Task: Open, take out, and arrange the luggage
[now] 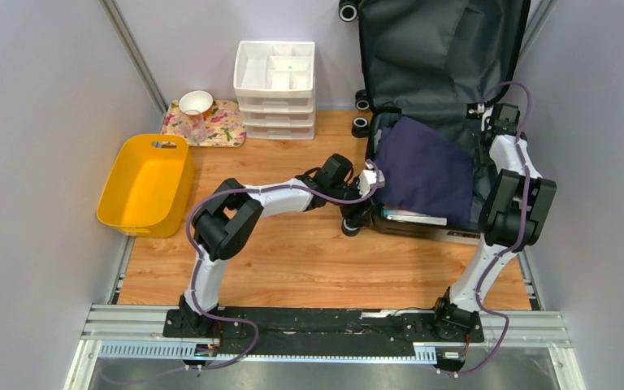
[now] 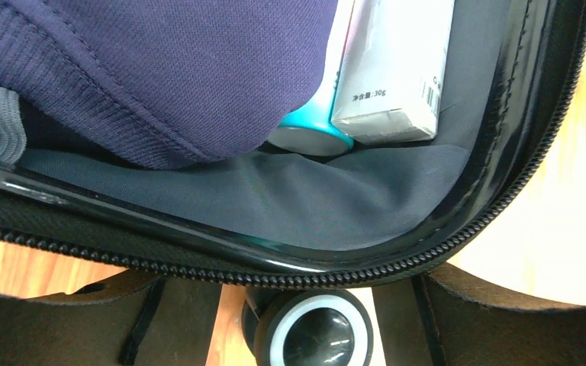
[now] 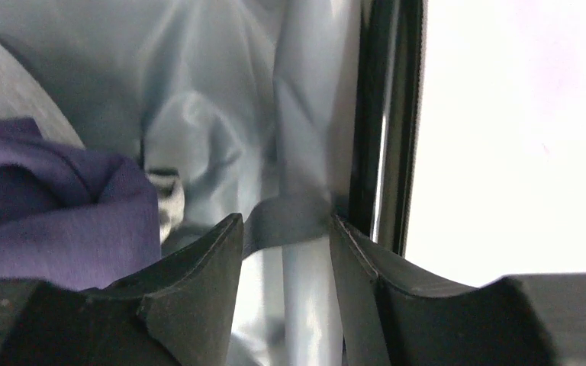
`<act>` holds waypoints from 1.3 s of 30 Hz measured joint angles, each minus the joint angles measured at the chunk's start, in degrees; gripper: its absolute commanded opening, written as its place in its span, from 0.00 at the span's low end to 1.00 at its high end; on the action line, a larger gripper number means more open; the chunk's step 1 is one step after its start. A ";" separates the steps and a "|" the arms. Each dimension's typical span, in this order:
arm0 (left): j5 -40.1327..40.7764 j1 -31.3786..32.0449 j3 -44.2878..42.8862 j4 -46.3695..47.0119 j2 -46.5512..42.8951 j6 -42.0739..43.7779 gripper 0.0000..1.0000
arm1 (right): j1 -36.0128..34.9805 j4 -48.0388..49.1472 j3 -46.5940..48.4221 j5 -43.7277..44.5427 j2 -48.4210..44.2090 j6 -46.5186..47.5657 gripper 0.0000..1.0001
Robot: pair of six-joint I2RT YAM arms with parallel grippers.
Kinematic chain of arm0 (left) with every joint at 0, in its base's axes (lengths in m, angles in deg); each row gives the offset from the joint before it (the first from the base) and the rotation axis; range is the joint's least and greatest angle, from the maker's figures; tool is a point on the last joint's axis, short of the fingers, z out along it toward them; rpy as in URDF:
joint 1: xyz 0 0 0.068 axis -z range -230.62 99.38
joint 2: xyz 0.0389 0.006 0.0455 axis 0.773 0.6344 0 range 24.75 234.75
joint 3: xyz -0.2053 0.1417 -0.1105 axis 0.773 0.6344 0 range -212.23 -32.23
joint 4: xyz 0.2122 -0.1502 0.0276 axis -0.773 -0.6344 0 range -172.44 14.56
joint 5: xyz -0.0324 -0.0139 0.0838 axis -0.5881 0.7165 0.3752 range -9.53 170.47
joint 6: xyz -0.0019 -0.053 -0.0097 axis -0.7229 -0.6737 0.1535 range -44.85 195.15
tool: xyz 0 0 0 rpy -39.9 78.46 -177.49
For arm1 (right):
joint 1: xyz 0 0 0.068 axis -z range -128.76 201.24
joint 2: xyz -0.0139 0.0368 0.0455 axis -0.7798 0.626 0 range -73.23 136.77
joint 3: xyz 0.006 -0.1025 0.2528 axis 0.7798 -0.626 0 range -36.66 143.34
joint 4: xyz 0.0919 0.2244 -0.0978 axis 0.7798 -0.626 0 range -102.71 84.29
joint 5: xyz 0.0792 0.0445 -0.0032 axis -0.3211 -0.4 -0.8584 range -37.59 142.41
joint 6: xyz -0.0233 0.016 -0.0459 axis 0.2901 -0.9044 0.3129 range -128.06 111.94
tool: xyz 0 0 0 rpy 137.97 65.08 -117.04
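Note:
The luggage [image 1: 447, 49] lies open at the back right, its grey-lined lid standing against the wall. A navy garment [image 1: 422, 166] covers the base. My left gripper [image 1: 366, 193] is open at the near left corner of the base, its fingers wide apart on either side of a black wheel [image 2: 313, 335]. In the left wrist view the zipper rim [image 2: 198, 255], the navy garment [image 2: 160, 69], a white box [image 2: 397, 69] and a teal item [image 2: 309, 133] show inside. My right gripper [image 1: 487, 112] sits at the far right inner wall, open a little, with a fold of grey lining [image 3: 305, 114] between its fingers [image 3: 198, 282].
A yellow bin [image 1: 146, 183] stands at the left. A white drawer organizer [image 1: 276, 77] stands at the back, with a floral tray [image 1: 223, 126] holding a white bowl [image 1: 196, 101] beside it. Walls close in on both sides. The wooden table [image 1: 309, 260] lies in front of the luggage.

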 measured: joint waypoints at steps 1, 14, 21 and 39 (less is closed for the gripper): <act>0.09 0.37 -0.79 -0.22 0.66 -0.33 0.75 | 0.26 -0.68 0.00 0.02 -0.35 -1.14 0.52; 5.81 -0.83 1.20 -2.43 -6.05 -2.56 0.84 | 1.97 -7.34 0.20 -10.14 -14.01 -7.74 0.79; 9.20 -10.62 4.35 -10.95 -30.27 -3.72 0.85 | 1.97 -6.91 0.74 -21.97 -23.56 -10.10 0.95; 18.56 -56.13 20.35 -36.26 -51.91 1.22 0.86 | -4.20 -18.95 -8.13 -47.47 -38.51 -8.44 0.85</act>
